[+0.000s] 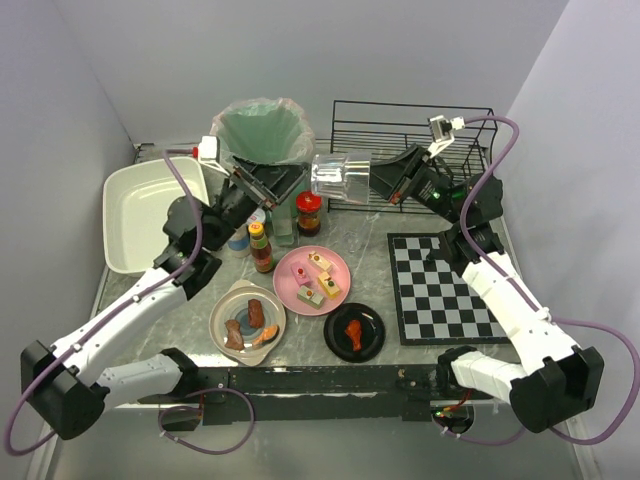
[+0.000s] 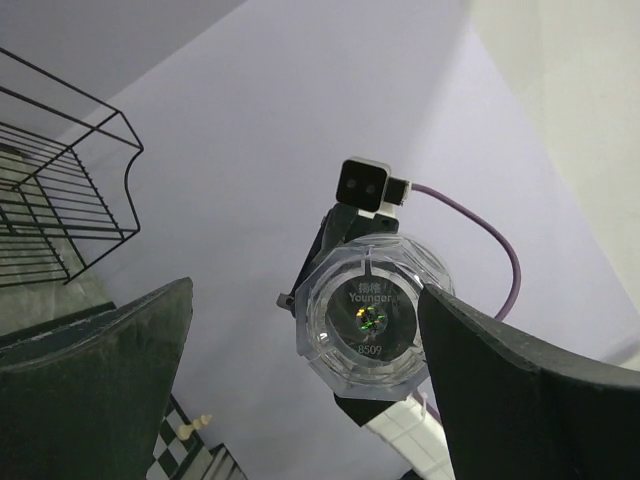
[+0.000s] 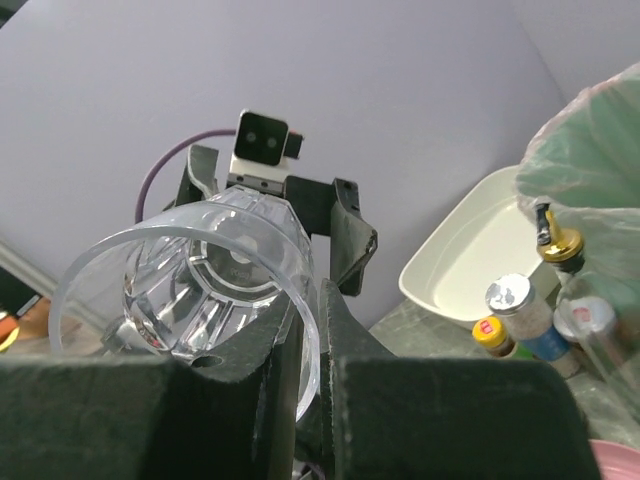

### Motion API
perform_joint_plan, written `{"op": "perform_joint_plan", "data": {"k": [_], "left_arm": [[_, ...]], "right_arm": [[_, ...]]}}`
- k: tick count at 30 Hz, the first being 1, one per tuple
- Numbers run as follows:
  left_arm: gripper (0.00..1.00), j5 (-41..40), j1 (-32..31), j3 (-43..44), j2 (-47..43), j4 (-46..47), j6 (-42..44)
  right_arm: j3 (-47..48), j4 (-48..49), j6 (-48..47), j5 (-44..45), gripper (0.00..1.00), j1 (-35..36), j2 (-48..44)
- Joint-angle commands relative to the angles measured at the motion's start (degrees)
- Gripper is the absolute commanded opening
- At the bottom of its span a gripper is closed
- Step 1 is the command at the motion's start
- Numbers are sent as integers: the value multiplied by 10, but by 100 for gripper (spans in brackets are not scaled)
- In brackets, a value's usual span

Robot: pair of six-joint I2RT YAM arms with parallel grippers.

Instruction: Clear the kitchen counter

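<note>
A clear faceted glass (image 1: 338, 176) hangs on its side in the air over the back of the grey marble counter (image 1: 380, 262). My right gripper (image 1: 380, 183) is shut on the glass's rim (image 3: 318, 330), one finger inside and one outside. The glass's base points at my left gripper (image 1: 272, 186), which is open. In the left wrist view the base (image 2: 368, 318) sits between the wide-apart fingers (image 2: 120, 360), close to the right one. My left gripper (image 3: 275, 215) shows behind the glass in the right wrist view.
On the counter stand a green-lined bin (image 1: 262, 128), a wire rack (image 1: 410, 135), a white tub (image 1: 148, 210), a checkered mat (image 1: 440, 285), a pink plate (image 1: 311, 281), a black plate (image 1: 354, 332), a beige dish (image 1: 247, 322), sauce bottles (image 1: 262, 246) and a jar (image 1: 308, 212).
</note>
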Motion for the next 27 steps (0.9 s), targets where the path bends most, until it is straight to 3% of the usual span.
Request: {"op": "perform_joint_plan", "data": {"k": [1,27], "left_arm": [[99,-27,-35,24,4,65,16],[98,-46,-86,-24,16,136,-12]], "right_arm": [[26,23,-11,11,0,2,-9],[-12,72,21,-4,0,2,-12]]}}
